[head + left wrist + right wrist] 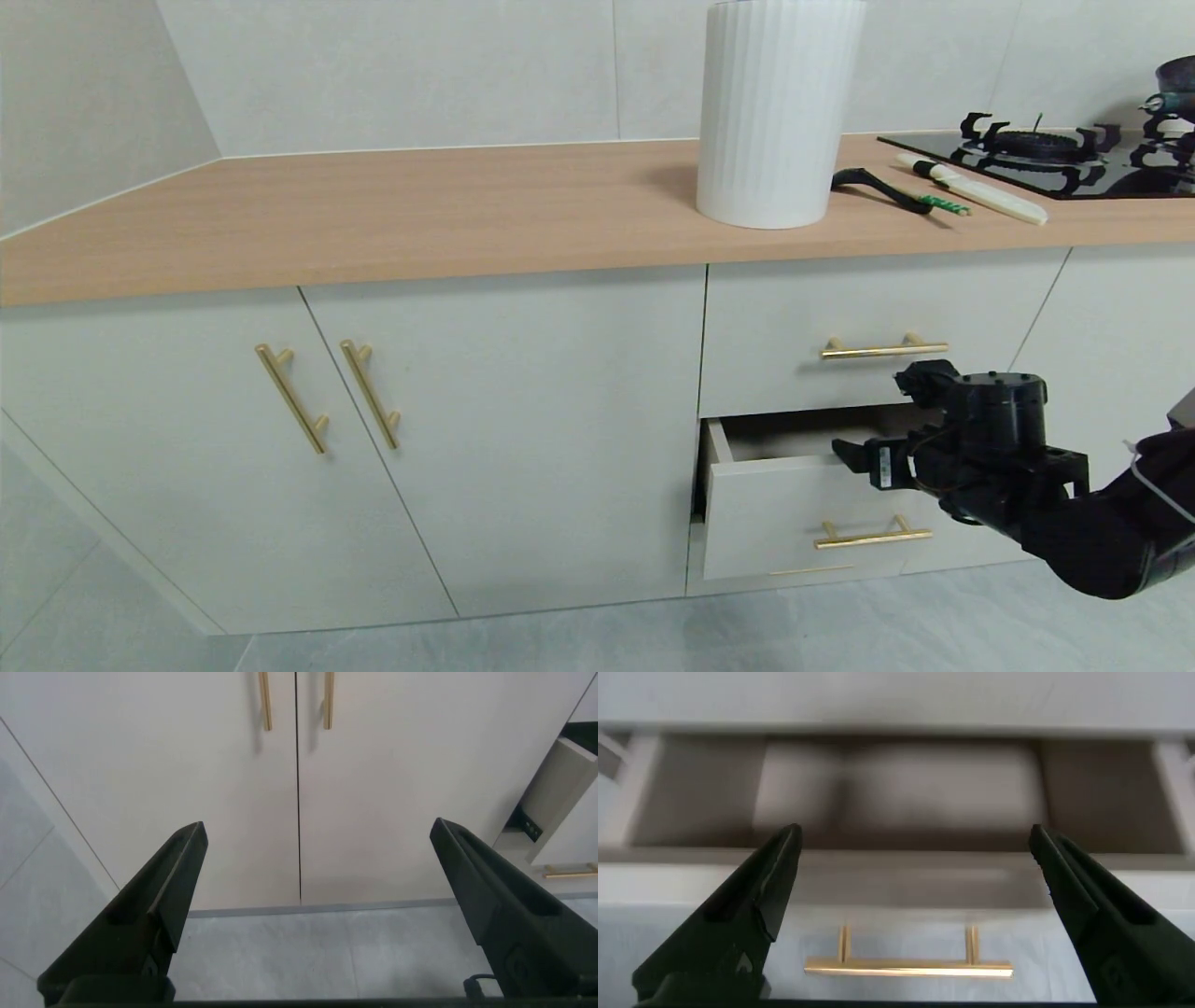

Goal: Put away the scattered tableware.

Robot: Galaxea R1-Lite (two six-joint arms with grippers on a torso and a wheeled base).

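Right claw (887,418) spread wide at the partly open lower drawer (803,495); tableware lies up on the counter (373,215).

The right claw is released and grips nothing, its fingers apart in front of the drawer's opening, above the gold drawer handle (873,537). A small pale label (882,464) on one finger is too small to read. The left claw (318,859) is also released, facing the double cabinet doors (299,793). On the counter, a black-handled utensil (882,187), a green-striped piece (945,203) and a cream-bladed tool (980,193) lie close together between the tall white ribbed holder (780,112) and the black hob (1036,149), the black handle just beside the holder's base.
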